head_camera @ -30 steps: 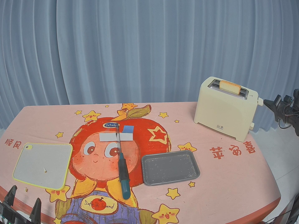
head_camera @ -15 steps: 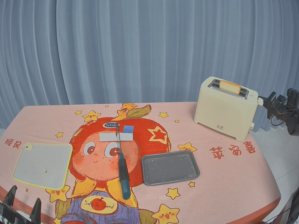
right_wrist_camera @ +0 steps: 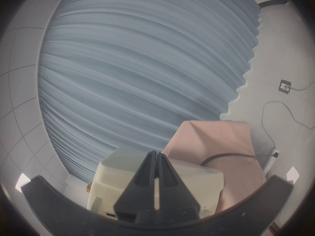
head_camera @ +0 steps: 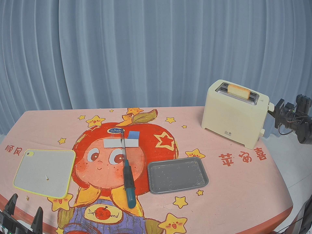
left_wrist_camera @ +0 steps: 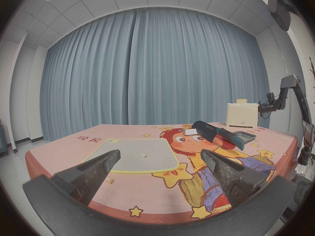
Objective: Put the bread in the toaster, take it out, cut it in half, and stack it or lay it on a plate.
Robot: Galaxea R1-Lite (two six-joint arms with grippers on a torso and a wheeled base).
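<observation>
A slice of bread (head_camera: 239, 91) stands up out of a slot of the cream toaster (head_camera: 232, 119) at the table's back right. My right gripper (head_camera: 276, 113) is shut with nothing in it, its tips against the toaster's lever end; the right wrist view shows the right gripper (right_wrist_camera: 157, 163) with fingers pressed together over the toaster (right_wrist_camera: 124, 171). The left gripper (head_camera: 24, 208) hangs open at the near left edge, just short of the cutting board (head_camera: 44, 173). In the left wrist view the left gripper (left_wrist_camera: 160, 159) faces the cutting board (left_wrist_camera: 137, 151). A knife (head_camera: 127, 168) lies mid-table beside a grey plate (head_camera: 177, 176).
White and blue cards (head_camera: 112, 143) lie under the knife blade. A crumb (head_camera: 47, 178) sits on the board. A power cord (right_wrist_camera: 229, 155) runs from the toaster over the table's right edge. A blue curtain hangs behind the table.
My right gripper has moved in against the toaster's lever end. The toaster has slid slightly to the left. The left arm has kept still.
</observation>
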